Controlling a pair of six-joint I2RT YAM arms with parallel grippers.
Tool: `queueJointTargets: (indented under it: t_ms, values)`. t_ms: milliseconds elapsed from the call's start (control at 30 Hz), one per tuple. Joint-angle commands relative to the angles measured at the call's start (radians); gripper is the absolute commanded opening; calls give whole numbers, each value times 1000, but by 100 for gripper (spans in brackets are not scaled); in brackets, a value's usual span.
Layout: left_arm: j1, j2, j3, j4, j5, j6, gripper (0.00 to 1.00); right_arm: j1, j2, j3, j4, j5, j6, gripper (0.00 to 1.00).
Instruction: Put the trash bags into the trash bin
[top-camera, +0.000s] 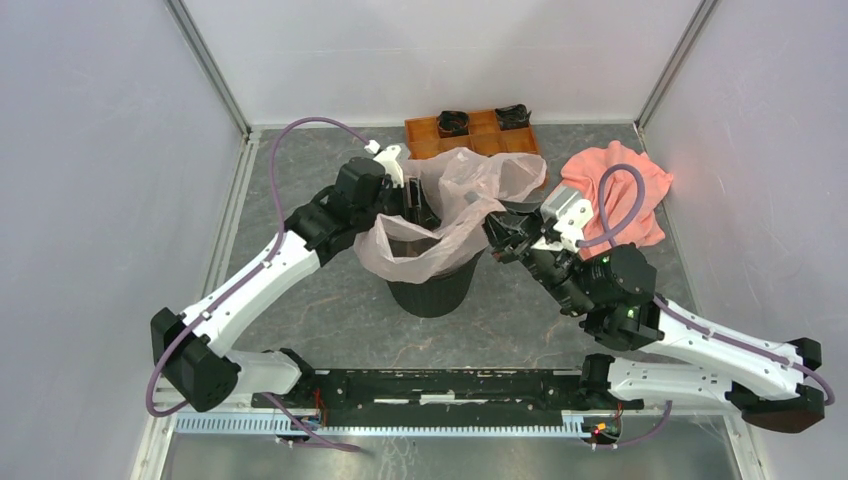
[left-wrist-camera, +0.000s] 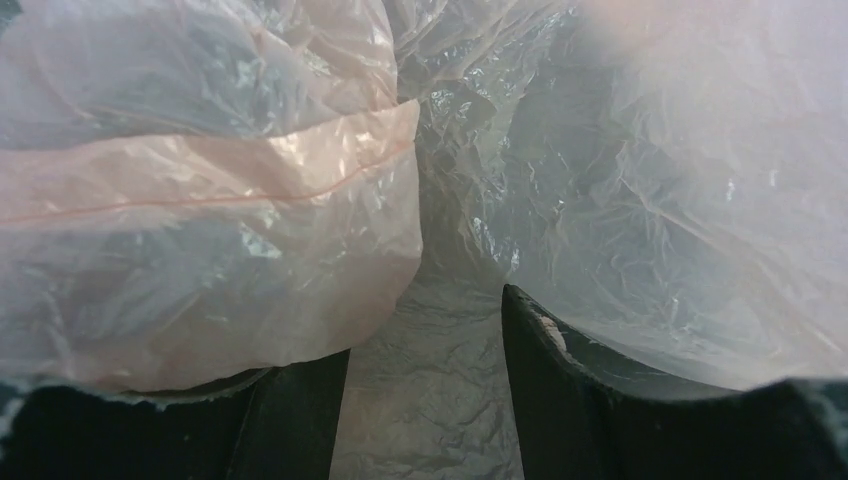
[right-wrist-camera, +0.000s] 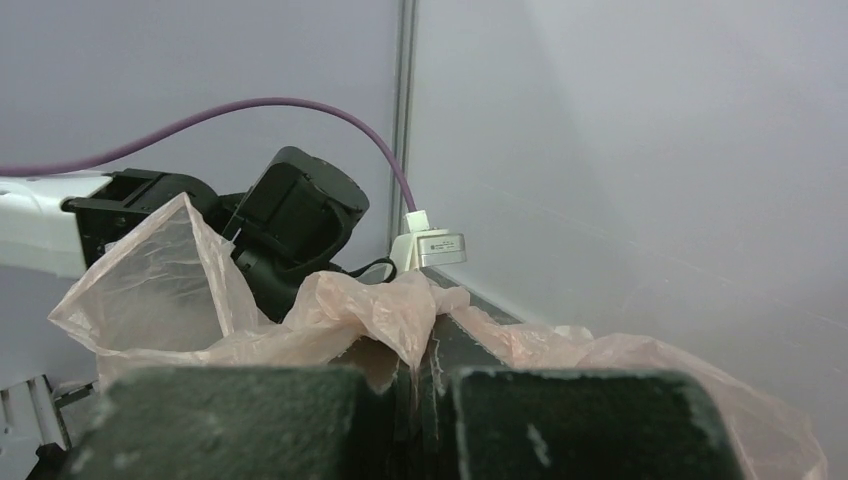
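The pale pink translucent trash bag is draped over the top of the round black trash bin at the table's middle, its mouth gaping to the near left. My right gripper is shut on the bag's right edge; in the right wrist view a fold of film is pinched between the closed jaws of the gripper. My left gripper is at the bag's far left side. In the left wrist view its fingers stand apart, with bag film lying over and between them.
An orange compartment tray with two black items stands at the back. A salmon-pink cloth lies at the back right, beside my right arm. Grey walls enclose the table on three sides.
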Motion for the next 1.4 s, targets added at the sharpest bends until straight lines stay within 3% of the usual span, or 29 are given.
queueJointTargets:
  t_ms: [0,167,300,400,667,800,900,1033,1167,1267,1367]
  values:
    - [-11,-11,-17,68,-20,-29,64,0,12,29,39,76,40,0]
    - [-10,-30,23,37,-47,-6,73,1,8,-10,21,101,43,0]
    - [-8,-57,136,-3,-14,11,92,0,-12,-24,-3,120,59,0]
    - [-8,-63,214,-61,-12,31,98,0,-35,-30,-7,142,79,1]
    - [14,-162,291,-162,-144,82,100,1,-54,-38,-18,176,67,0]
    - [15,-281,349,-266,-394,120,100,-1,-57,-33,-12,175,55,0]
    - [15,-428,305,-302,-464,122,100,0,-48,-27,-13,175,52,0]
    - [15,-659,103,-264,-246,113,98,-1,-30,-31,2,190,56,0]
    - [14,-806,-80,-153,163,94,80,0,8,-5,11,205,68,0]
    - [15,-829,-202,50,387,-7,76,0,35,21,9,184,72,0]
    - [15,-745,-223,120,439,-11,72,-1,39,30,0,168,82,0]
